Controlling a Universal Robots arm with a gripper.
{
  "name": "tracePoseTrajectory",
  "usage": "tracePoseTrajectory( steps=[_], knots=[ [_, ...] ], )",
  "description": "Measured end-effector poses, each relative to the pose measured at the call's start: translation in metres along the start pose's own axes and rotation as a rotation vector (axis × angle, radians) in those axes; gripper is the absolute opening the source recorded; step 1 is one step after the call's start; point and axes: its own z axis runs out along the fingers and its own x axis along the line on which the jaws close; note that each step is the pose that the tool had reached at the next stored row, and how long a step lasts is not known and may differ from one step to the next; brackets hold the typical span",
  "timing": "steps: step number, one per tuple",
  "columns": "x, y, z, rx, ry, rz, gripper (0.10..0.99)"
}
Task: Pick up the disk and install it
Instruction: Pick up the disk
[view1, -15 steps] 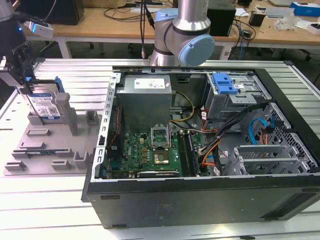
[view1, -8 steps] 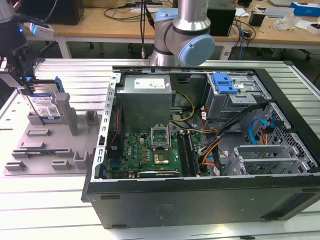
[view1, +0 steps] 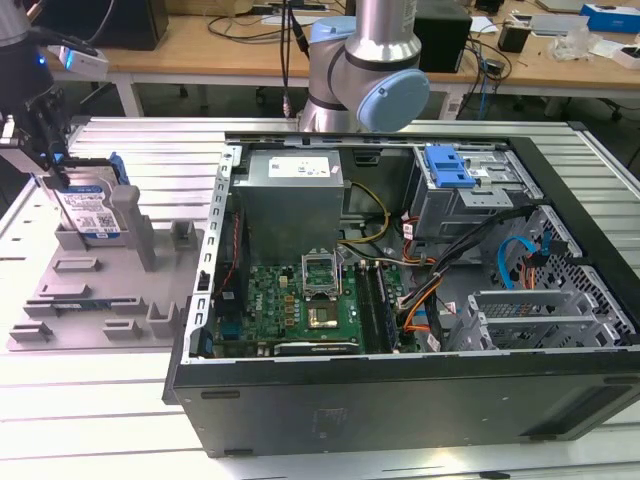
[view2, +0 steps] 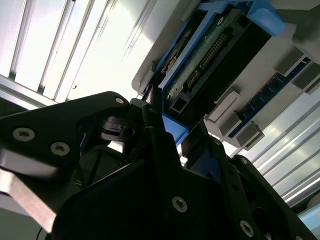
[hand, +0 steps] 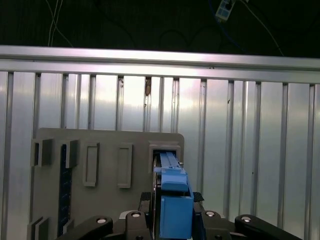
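1. Step in hand, as I judge it: the pick-up. The disk (view1: 90, 212) stands on edge in a slot of the grey fixture plate (view1: 90, 300), with the gripper (view1: 55, 172) at its upper edge.
2. Grip: cannot tell whether it pinches the disk or only straddles it.
3. Next move calls for a firm hold, then a straight lift clear of the plate's posts.
4. Hidden: the contact faces, and the disk's lower edge in the slot.

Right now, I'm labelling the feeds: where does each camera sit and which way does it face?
Exterior view: off the arm, looking down at table, case and plate; arm and gripper show.
First wrist view: on the wrist, looking past the gripper at disk, plate and table.
Second wrist view: on the wrist, close on the gripper and the disk's connector end.
Shared: gripper and disk.
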Motion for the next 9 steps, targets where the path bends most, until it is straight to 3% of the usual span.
tracePoseTrajectory(
  steps=[9],
  knots=[
    [0.0, 0.0, 0.0013, 0.0, 0.0008, 0.001, 0.369]
  ],
)
